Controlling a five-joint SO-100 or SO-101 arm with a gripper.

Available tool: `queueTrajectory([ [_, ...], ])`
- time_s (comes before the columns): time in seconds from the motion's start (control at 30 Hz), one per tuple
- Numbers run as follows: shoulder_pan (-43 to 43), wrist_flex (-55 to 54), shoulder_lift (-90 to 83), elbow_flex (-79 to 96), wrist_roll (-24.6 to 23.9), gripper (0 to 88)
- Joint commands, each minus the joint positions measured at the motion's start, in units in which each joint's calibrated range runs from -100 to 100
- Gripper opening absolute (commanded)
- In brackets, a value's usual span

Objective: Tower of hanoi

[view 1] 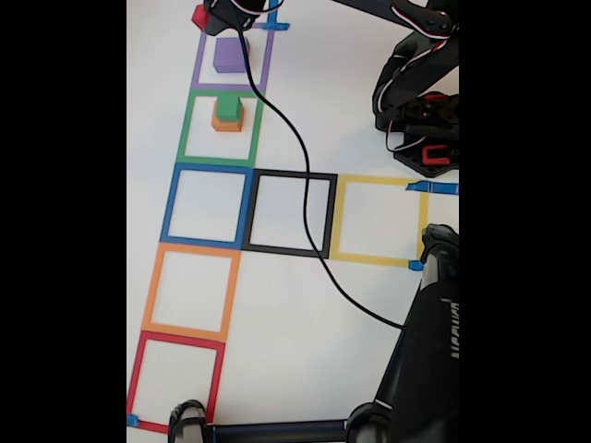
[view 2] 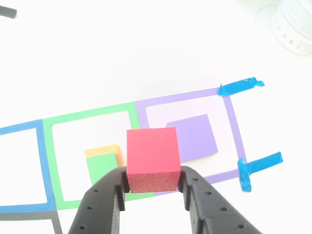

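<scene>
My gripper [view 2: 152,183] is shut on the red block [view 2: 152,158], held in the air above the line between the green and purple tape squares. In the fixed view the gripper [view 1: 214,11] sits at the top edge, with the red block [view 1: 199,16] peeking out at its left. The purple block [view 1: 230,54] lies flat inside the purple tape square [view 1: 199,65]. The green block [view 1: 229,108] rests on the orange block [view 1: 226,123] inside the green tape square [view 1: 186,129]. From above they show as purple block [view 2: 192,136], green block [view 2: 103,168] and orange block [view 2: 102,151].
A row of tape squares runs down the white sheet: blue [view 1: 171,203], orange [view 1: 152,286], red [view 1: 137,378], with black [view 1: 291,175] and yellow [view 1: 379,182] to the right. A black cable [view 1: 305,194] crosses the sheet. The arm's base [view 1: 420,92] stands at the upper right; a dark stand [view 1: 425,351] lower right.
</scene>
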Motion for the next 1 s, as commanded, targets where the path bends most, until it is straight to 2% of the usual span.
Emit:
queueTrajectory([
  [0.0, -3.1, 19.8, 1.7, -26.3, 0.0, 1.1],
  [0.1, -5.1, 26.1, 2.0, -33.2, 0.0, 1.1],
  [0.17, -6.3, 26.3, 0.5, -32.9, 0.0, 1.1],
  [0.6, -11.6, 24.6, -9.0, -17.6, 0.0, 1.1],
  [0.73, -13.1, 16.1, -14.0, -3.4, 0.0, 1.1],
  [0.97, -13.6, -6.2, -19.8, 23.2, 0.0, 1.1],
])
